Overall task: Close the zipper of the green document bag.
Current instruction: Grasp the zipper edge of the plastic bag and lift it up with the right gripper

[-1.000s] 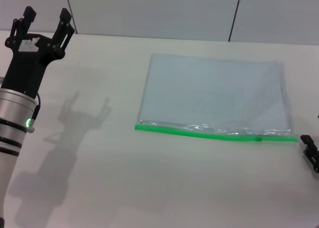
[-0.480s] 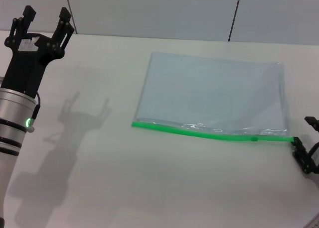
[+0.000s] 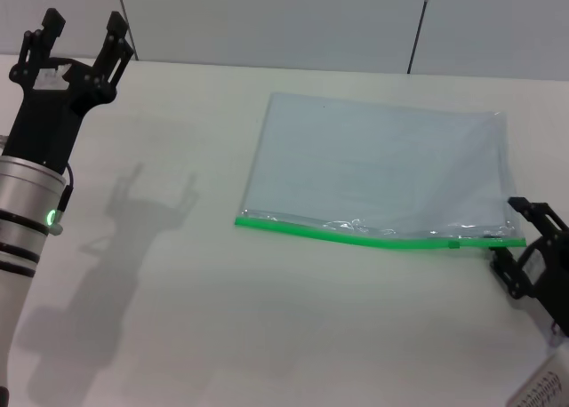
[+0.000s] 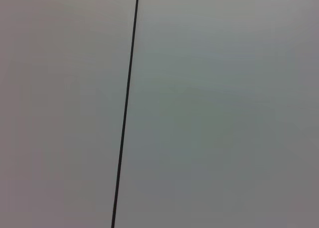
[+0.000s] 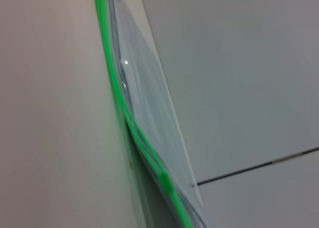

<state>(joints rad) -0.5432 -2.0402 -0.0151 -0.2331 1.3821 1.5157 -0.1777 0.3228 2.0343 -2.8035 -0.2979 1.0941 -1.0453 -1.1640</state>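
Zipper (image 3: 378, 236) of bright green plastic runs along the near long edge of the green document bag (image 3: 382, 167), which lies flat on the pale table (image 3: 222, 318), right of the middle in the head view, its translucent bluish-grey sheet reaching away toward the grey wall panels (image 3: 267, 20) behind. A small darker green slider (image 3: 454, 243) sits on the strip close to its right-hand end, and the plastic just behind the strip is rumpled and catches glints of light. The right wrist view looks along the same strip (image 5: 129, 123) at a low angle, with the slider (image 5: 167, 182) showing as a thicker green lump and the bag's sheet (image 5: 149, 103) rising beside it. The right gripper (image 3: 516, 238) is low at the bag's near right corner, its two black fingers (image 3: 532, 211) spread apart on either side of the end of the strip; whether they touch the bag cannot be told, and they grip nothing that can be seen. The left gripper (image 3: 78, 35) stands well apart at the far left of the table, raised and pointing upward on its silver and black arm, its fingers (image 3: 114, 34) parted and holding nothing, its shadow falling on the tabletop beside it. The left wrist view shows only grey panels with a thin dark seam (image 4: 124, 113)
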